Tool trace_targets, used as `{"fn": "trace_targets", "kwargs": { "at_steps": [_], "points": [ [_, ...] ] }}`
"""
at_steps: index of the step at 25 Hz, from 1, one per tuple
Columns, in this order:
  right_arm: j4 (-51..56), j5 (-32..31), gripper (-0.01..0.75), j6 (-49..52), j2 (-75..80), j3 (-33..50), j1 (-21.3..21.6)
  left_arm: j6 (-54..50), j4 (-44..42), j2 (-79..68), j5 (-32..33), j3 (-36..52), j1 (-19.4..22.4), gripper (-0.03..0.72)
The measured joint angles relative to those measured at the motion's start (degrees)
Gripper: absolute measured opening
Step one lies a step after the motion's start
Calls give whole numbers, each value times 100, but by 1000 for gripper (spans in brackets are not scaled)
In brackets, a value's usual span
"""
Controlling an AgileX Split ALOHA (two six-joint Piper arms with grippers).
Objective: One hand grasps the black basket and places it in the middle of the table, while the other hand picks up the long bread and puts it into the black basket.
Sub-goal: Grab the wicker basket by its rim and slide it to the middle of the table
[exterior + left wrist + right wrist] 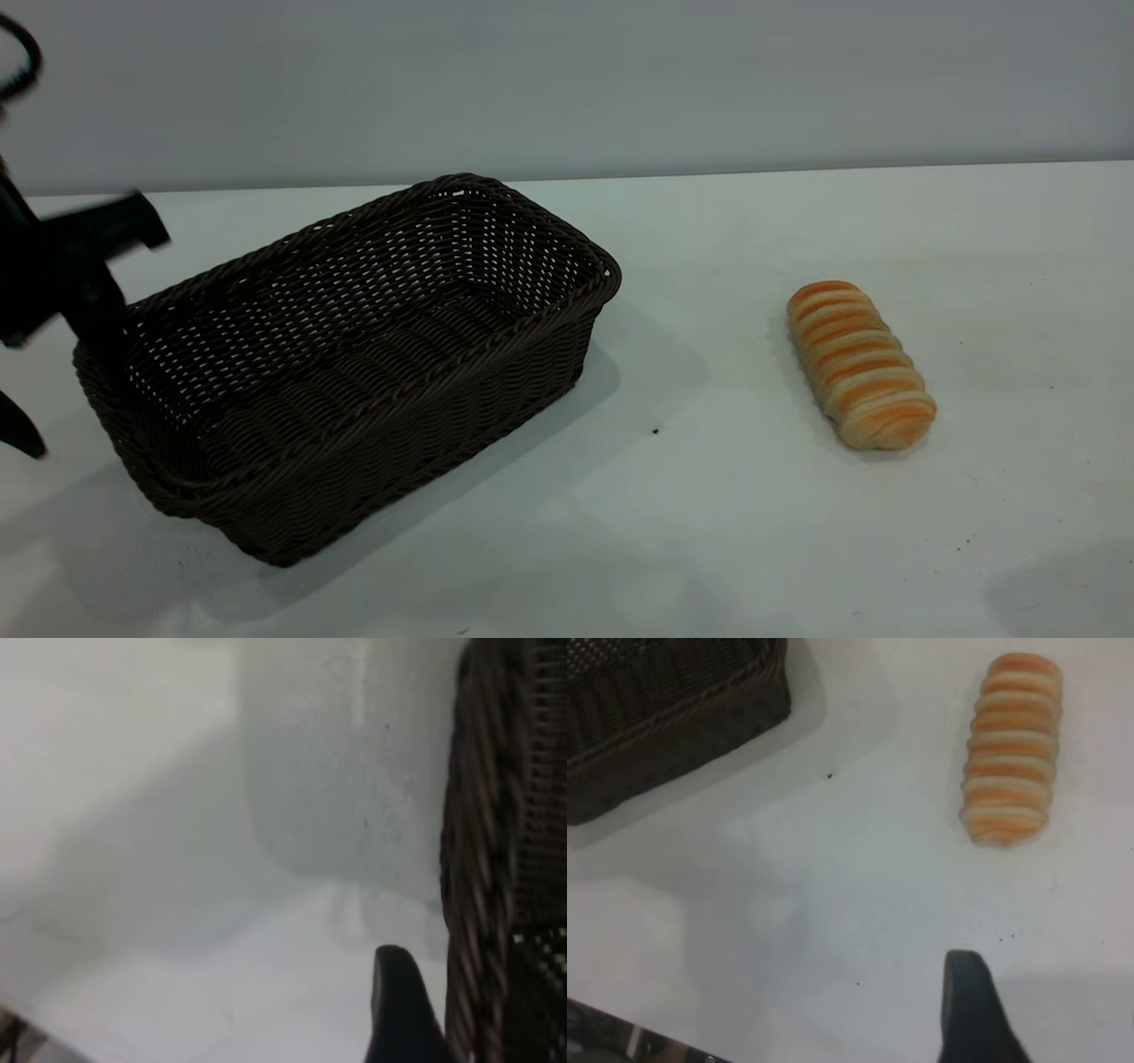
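The black basket [354, 354] stands on the white table [709, 532] at the left, set at an angle, empty. My left gripper [60, 399] is open at the basket's left end. One finger sits at the braided rim and the other stands outside the wall. In the left wrist view one finger [400, 1010] is close beside the basket's rim [483, 859]; the other is hidden. The long bread [859, 361] lies alone at the right, well apart from the basket. The right wrist view shows the bread [1013, 749], the basket's corner [664, 718] and one finger [970, 1014] of the right gripper, above bare table.
A grey wall runs behind the table's far edge. A few dark specks [655, 431] dot the tabletop between basket and bread. The table's near edge shows at a corner of the right wrist view [620, 1032].
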State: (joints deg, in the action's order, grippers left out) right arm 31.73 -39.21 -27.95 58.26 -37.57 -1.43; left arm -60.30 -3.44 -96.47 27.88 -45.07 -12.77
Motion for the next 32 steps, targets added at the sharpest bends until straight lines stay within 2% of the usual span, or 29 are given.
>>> {"fn": "trace_targets", "kwargs": {
  "at_steps": [4,15,19,21,22,26,32],
  "points": [
    [-2,0,415,0,0,0,0,146,344,-370,-562,-14,-56,487],
    [-71,0,415,0,0,0,0,196,535,-1199,-1008,-46,-67,487],
    [-71,-5,415,0,0,0,0,168,535,-1409,-1390,-50,-67,481],
    [-71,-5,415,0,0,0,0,173,535,-1560,-1529,-50,-67,445],
    [-71,-5,415,0,0,0,0,179,529,-1606,-1556,-50,-67,404],
    [-75,-5,415,0,0,0,0,217,545,-1671,-1698,-50,-67,147],
    [-117,-5,415,0,0,0,0,505,557,-1440,-1948,-64,-67,146]
  ]
}}
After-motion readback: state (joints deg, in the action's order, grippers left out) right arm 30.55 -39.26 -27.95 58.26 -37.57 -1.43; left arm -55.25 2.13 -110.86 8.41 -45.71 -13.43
